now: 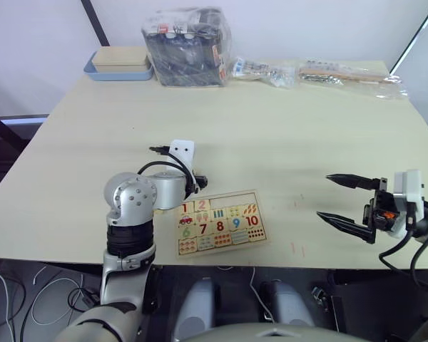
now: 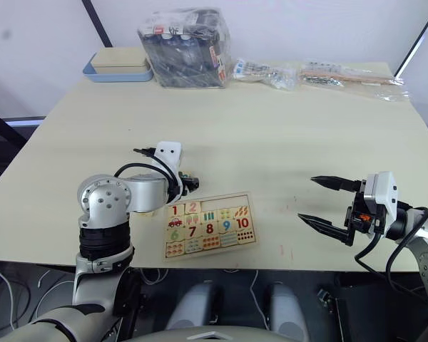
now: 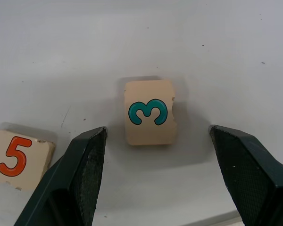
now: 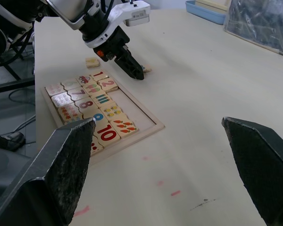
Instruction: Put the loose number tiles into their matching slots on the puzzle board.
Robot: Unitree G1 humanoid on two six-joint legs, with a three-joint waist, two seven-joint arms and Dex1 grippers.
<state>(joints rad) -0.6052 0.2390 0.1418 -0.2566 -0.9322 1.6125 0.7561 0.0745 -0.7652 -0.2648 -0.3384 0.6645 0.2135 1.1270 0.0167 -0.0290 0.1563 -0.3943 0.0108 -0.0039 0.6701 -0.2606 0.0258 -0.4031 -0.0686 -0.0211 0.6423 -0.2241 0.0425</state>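
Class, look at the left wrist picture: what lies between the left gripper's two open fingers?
In the left wrist view, the tile with the teal 3 lies on bare tabletop between the left gripper's fingers, touching neither. The 5 tile sits outside them.

Pale table (image 1: 271,135); puzzle board (image 1: 219,222), loose tiles (image 3: 149,112), blue tray (image 1: 118,70), plastic bags (image 1: 189,37)

The pale puzzle board (image 2: 228,231) lay flat near the table's front edge; loose tiles 3 (image 3: 149,112) and 5 (image 3: 16,157) rested just beyond it.
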